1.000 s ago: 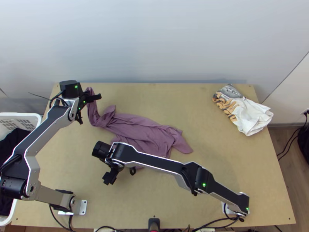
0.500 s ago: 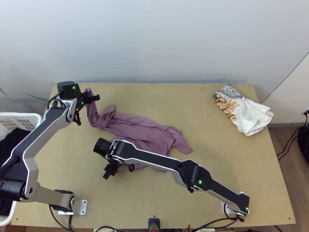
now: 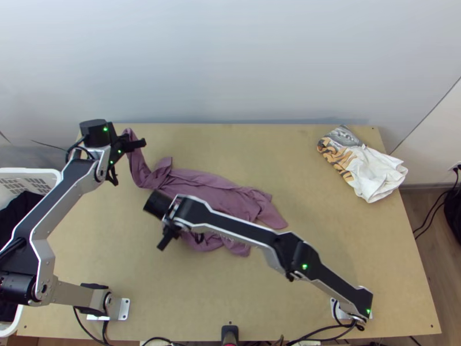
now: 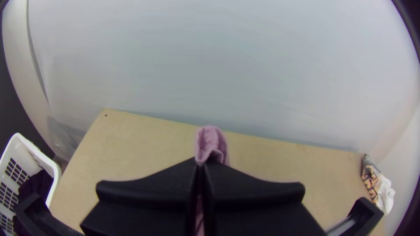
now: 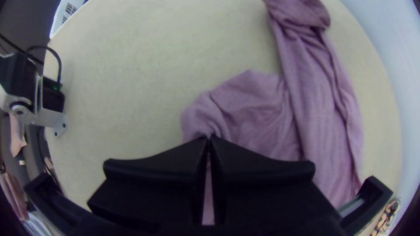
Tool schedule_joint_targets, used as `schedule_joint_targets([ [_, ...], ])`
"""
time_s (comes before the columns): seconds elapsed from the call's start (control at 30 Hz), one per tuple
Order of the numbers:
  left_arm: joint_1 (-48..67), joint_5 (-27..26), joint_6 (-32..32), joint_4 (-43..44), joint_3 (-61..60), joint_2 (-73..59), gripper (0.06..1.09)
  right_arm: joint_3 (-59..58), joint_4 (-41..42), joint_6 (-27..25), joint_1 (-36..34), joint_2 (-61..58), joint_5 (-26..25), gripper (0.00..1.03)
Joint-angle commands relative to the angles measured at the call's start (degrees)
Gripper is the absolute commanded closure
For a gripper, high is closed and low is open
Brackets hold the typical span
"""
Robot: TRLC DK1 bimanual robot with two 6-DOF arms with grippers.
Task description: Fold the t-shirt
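Note:
In the top view the mauve t-shirt [image 3: 201, 190] lies bunched and elongated over the table's left half. My left gripper [image 3: 138, 143] holds one end of it raised near the far left corner. My right gripper [image 3: 178, 233] is at the cloth's near side, below its wrist. The left wrist view has the left gripper [image 4: 201, 164] shut on a narrow loop of the t-shirt [image 4: 211, 142]. In the right wrist view the right gripper [image 5: 209, 140] is shut on an edge of the t-shirt [image 5: 249, 113], with a long rolled strip of fabric beside the pinched part.
A white printed garment [image 3: 374, 173] lies crumpled at the table's far right corner. Left of the table stands a white basket [image 3: 56, 176] with dark cloth in it. The right arm crosses low over the near half of the table [image 3: 230, 300].
My left gripper has shifted slightly left with its end of the t-shirt. The right gripper has moved away from the near edge and a little right, and the near cloth under it looks rearranged.

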State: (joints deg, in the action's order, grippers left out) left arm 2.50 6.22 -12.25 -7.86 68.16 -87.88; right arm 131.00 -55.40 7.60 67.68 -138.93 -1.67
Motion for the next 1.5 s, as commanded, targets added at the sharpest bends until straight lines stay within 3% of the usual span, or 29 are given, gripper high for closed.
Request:
schedule_joint_targets([
  [0.0, -1.5, 0.0, -0.8, -3.3, 4.2, 1.4, 1.05, 1.8, 0.1, 0.8, -4.4, 7.3, -0.9, 1.0],
  [0.17, -3.4, 0.0, -1.7, -7.9, 9.5, 1.3, 1.05, 1.9, -1.4, 1.1, -8.7, 14.7, -1.1, 1.0],
  [0.3, -4.2, 0.0, -2.6, -11.8, 12.8, 1.6, 1.05, 2.0, -2.1, 1.2, -12.1, 21.1, -4.5, 1.0],
  [0.57, -4.3, 0.1, -3.7, -18.4, 20.3, 4.2, 1.05, 2.2, -1.6, 0.8, -19.5, 32.7, -14.0, 1.0],
  [0.87, -4.9, 0.8, -3.7, -26.9, 34.9, 5.6, 1.05, 2.2, 2.7, -3.1, -26.3, 44.0, -25.6, 1.0],
  [1.07, -5.1, 2.0, -3.7, -32.4, 47.8, 6.1, 1.05, 2.0, 7.9, -10.8, -27.5, 49.7, -33.3, 1.0],
  [1.27, -4.8, 2.6, -2.2, -33.3, 58.2, 8.4, 1.05, 0.8, 18.0, -24.0, -26.9, 54.8, -39.5, 1.0],
  [1.4, -3.4, 2.5, -0.2, -32.3, 60.2, 12.0, 1.05, 0.7, 25.2, -32.6, -24.3, 57.2, -44.6, 1.0],
  [1.47, -1.2, 2.5, 0.6, -32.5, 60.1, 14.2, 1.05, 0.7, 26.0, -33.3, -21.3, 58.6, -46.8, 1.0],
])
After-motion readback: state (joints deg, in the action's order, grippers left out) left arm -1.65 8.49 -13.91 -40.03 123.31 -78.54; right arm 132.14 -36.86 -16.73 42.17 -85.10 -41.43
